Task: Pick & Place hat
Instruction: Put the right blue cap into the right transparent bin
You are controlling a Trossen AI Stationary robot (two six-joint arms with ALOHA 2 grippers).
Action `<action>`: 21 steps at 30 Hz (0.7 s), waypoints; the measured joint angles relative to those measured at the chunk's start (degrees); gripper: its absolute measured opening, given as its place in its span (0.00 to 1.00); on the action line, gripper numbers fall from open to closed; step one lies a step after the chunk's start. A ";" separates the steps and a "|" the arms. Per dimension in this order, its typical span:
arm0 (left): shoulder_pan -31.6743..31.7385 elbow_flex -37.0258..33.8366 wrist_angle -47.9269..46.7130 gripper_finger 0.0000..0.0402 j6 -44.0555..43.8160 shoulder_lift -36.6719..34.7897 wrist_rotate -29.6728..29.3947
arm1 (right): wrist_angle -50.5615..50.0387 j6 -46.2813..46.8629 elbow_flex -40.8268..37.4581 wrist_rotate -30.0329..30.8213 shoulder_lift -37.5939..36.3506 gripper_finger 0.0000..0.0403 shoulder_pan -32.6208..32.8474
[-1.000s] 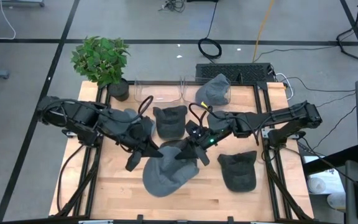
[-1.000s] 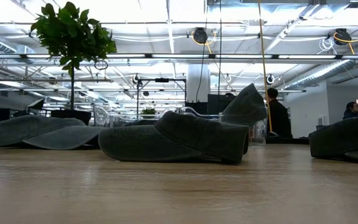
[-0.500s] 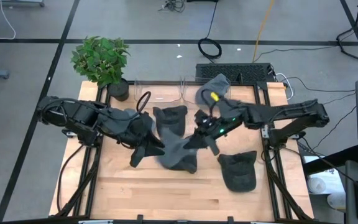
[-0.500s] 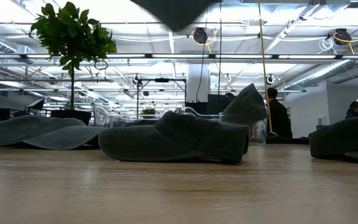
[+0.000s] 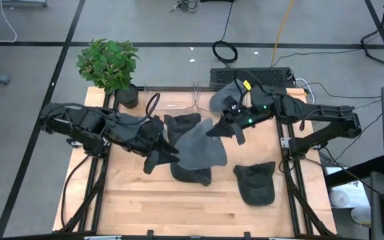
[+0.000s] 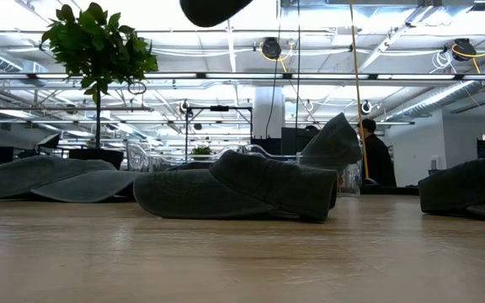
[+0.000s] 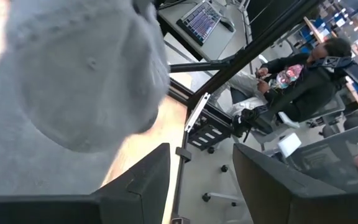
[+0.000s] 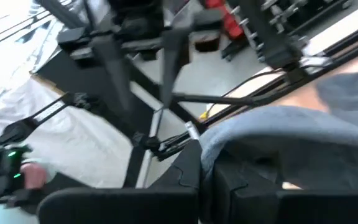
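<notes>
Hat (image 5: 201, 148) is the job here: a soft grey cap hanging limp above the middle of the table, pinched at one edge by the right gripper (image 5: 227, 127), whose fingers are closed on the fabric; in the right wrist view the grey cloth (image 8: 291, 134) lies draped right over those fingers. The left gripper (image 5: 162, 155) sits just beside the hanging cap with its fingers parted and nothing between them, as the left wrist view shows. The cap looks light and floppy, a plain grey crown with a button on top (image 7: 92, 63), so it will sag and swing; the stiffer brim or a thick fold of the crown seems the safest place to take hold. Other grey caps lie around on the wooden table (image 5: 132, 200), one (image 5: 255, 181) nearer the right arm, and a potted plant (image 5: 109, 63) stands at the far left corner.
</notes>
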 joint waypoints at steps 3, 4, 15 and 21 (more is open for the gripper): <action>-0.12 0.00 0.05 0.46 -0.62 -0.01 -0.02 | -0.25 -1.12 0.00 -0.55 0.17 0.00 -3.24; -0.16 0.00 0.14 0.46 -0.73 -0.01 -0.02 | -0.33 -1.65 0.00 -1.41 0.20 0.00 -4.44; -0.16 0.00 1.30 0.46 -0.20 -0.01 -2.49 | -0.07 -6.87 0.00 -7.64 0.20 0.00 -20.09; -0.14 0.00 3.05 0.46 0.41 -0.01 -3.27 | -0.08 -7.91 0.07 -11.76 2.39 0.00 -28.50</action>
